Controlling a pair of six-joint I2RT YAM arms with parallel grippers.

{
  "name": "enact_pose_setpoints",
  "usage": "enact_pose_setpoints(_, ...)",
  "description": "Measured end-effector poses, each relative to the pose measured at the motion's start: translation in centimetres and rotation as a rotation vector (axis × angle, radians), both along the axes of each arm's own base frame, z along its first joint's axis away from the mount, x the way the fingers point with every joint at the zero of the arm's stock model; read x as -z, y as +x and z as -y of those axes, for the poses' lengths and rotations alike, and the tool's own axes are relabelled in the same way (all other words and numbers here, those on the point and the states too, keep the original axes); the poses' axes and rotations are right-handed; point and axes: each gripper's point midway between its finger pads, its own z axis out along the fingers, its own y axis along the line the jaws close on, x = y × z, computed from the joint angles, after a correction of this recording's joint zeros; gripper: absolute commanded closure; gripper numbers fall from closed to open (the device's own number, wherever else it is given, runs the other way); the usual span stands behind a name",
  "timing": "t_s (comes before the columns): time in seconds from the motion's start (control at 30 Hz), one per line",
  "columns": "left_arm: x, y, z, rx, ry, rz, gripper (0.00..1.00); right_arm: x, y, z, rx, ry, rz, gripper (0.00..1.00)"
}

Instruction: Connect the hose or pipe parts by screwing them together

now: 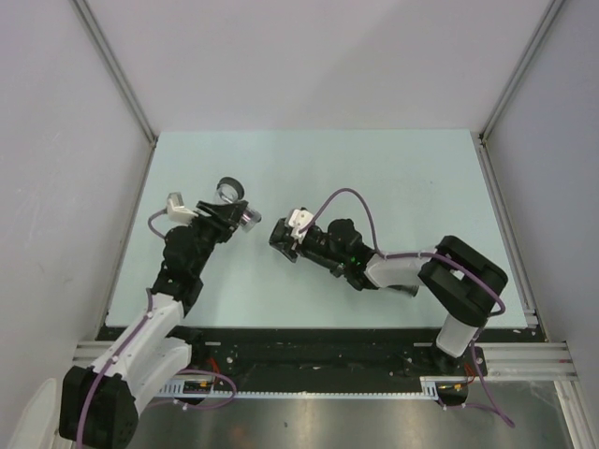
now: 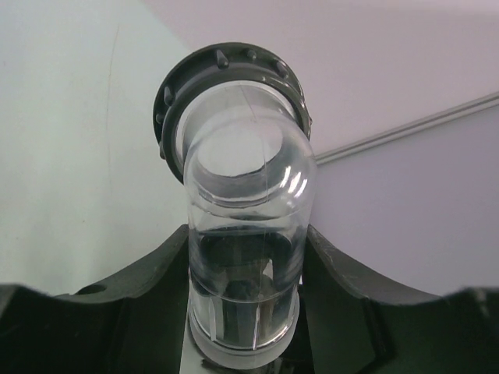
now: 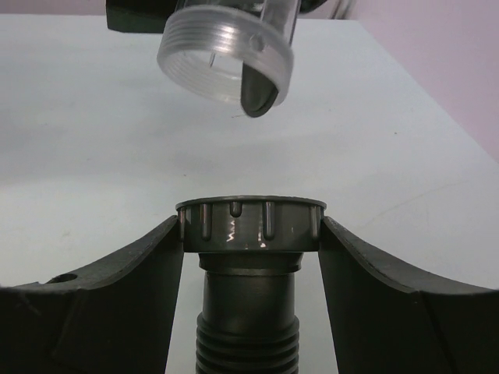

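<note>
Pipework is held in both grippers over the pale table point(image 1: 374, 168), roughly midway between its far and near edges and left of centre. The left gripper point(image 2: 245, 261) is clamped on a clear elbow pipe point(image 2: 249, 226), one finger on each side of its straight leg. A dark grey ring nut point(image 2: 226, 62) sits on the bent end, which points away from the wrist camera. The right gripper point(image 3: 251, 230) is closed around a grey ribbed hose point(image 3: 245, 335), with its fingers against the hose's ridged collar nut point(image 3: 249, 226), whose open mouth faces away from that wrist. The elbow's threaded end point(image 3: 222, 66) hangs near that nut, tilted, with a clear gap between them; the two parts do not touch.
</note>
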Motion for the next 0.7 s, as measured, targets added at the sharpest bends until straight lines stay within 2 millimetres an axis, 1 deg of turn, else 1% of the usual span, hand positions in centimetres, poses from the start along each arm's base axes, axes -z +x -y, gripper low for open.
enact_pose_setpoints(0.17, -2.3, -0.4, -0.9, -0.053, -0.014, 0.113, 1.0, 0.9, -0.4, -1.9, -0.02, 0.02, -0.022, 0.78)
enact_pose_setpoints(0.27, -3.1, -0.6, -1.5, -0.088, -0.027, 0.155, 1.0, 0.6, -0.5, -2.6, -0.014, 0.043, -0.025, 0.78)
enact_pose_setpoints(0.33, -3.0, -0.6, -1.7, -0.105, -0.032, 0.163, 1.0, 0.1, -0.4, -3.0, -0.003, 0.068, -0.021, 0.79)
enact_pose_setpoints(0.43, -2.1, -0.6, -1.8, -0.115, -0.036, 0.158, 0.99, -1.0, -0.1, -3.4, 0.019, 0.114, -0.006, 0.79)
enact_pose_setpoints(0.53, -1.4, -0.6, -1.7, -0.119, -0.039, 0.151, 1.0, -1.6, -0.1, -3.6, 0.034, 0.143, 0.008, 0.79)
enact_pose_setpoints(0.7, -1.6, -0.7, -1.2, -0.106, -0.05, 0.178, 1.0, -1.9, -0.1, -4.0, 0.038, 0.16, 0.018, 0.79)
